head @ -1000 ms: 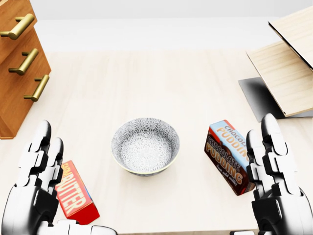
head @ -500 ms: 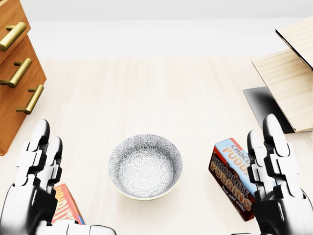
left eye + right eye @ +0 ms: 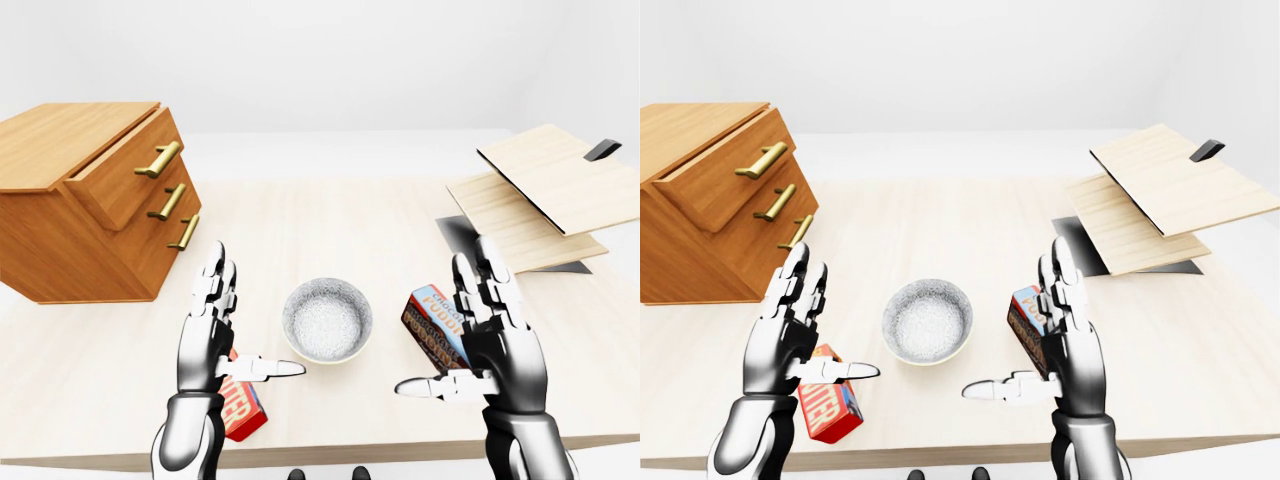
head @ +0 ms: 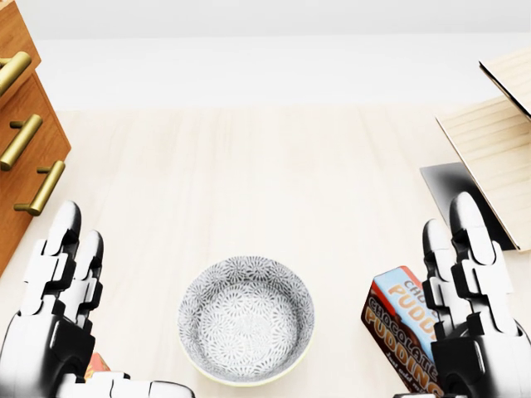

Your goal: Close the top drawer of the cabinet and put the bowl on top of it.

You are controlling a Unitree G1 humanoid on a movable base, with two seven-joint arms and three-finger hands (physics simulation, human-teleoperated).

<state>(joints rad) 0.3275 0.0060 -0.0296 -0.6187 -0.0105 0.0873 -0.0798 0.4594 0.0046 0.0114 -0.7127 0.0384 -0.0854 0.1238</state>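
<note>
The wooden cabinet (image 3: 70,200) stands at the left of the table, and its top drawer (image 3: 125,180) with a brass handle is pulled partly out. A grey patterned bowl (image 3: 327,320) sits upright on the table between my two hands, touched by neither. My left hand (image 3: 245,325) is raised just left of the bowl, open, fingers up and thumb pointing at the bowl. On the bowl's right, my right hand (image 3: 450,330) is open in the same way. In the head view the bowl (image 4: 246,319) lies at the bottom centre.
A red butter box (image 3: 830,405) lies under my left hand by the table's near edge. A chocolate pudding box (image 4: 398,319) stands beside my right hand. Stacked wooden boards (image 3: 545,190) over a dark mat (image 3: 460,235) fill the right side.
The whole head view has shifted: bowl, boxes and cabinet slide down and grow, so the camera has moved closer. Both hands keep the same open pose.
</note>
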